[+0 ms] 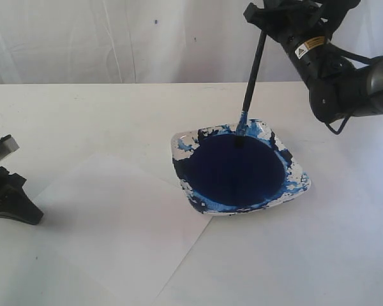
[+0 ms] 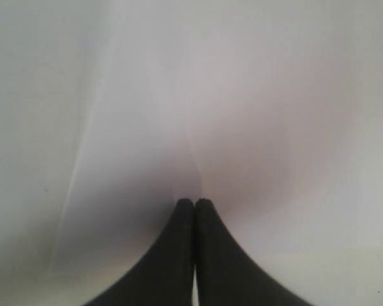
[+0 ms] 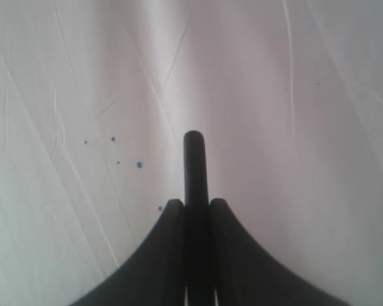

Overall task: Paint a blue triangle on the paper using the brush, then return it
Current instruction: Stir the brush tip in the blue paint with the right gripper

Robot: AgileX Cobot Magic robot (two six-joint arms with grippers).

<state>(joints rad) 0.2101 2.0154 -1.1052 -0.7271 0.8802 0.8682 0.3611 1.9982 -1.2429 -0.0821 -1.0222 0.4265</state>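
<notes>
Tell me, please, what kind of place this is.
Probably an indoor robot test bench for painting: a dish of blue paint, a sheet of paper on a white table, a cloth backdrop behind.

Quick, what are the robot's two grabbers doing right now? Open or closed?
Left gripper: closed, holding nothing.
Right gripper: closed on the brush, whose tip is down in the paint dish.

The place looks like a robot lab or test stand, not a home. A plain white table (image 1: 83,115) fills the view. Behind it, at 12 o'clock, a creased white cloth (image 1: 115,38) hangs as a backdrop, with small blue specks (image 3: 139,164) on it. At 2 o'clock a black robot arm (image 1: 345,83) carries a yellow warning label (image 1: 309,46).
</notes>
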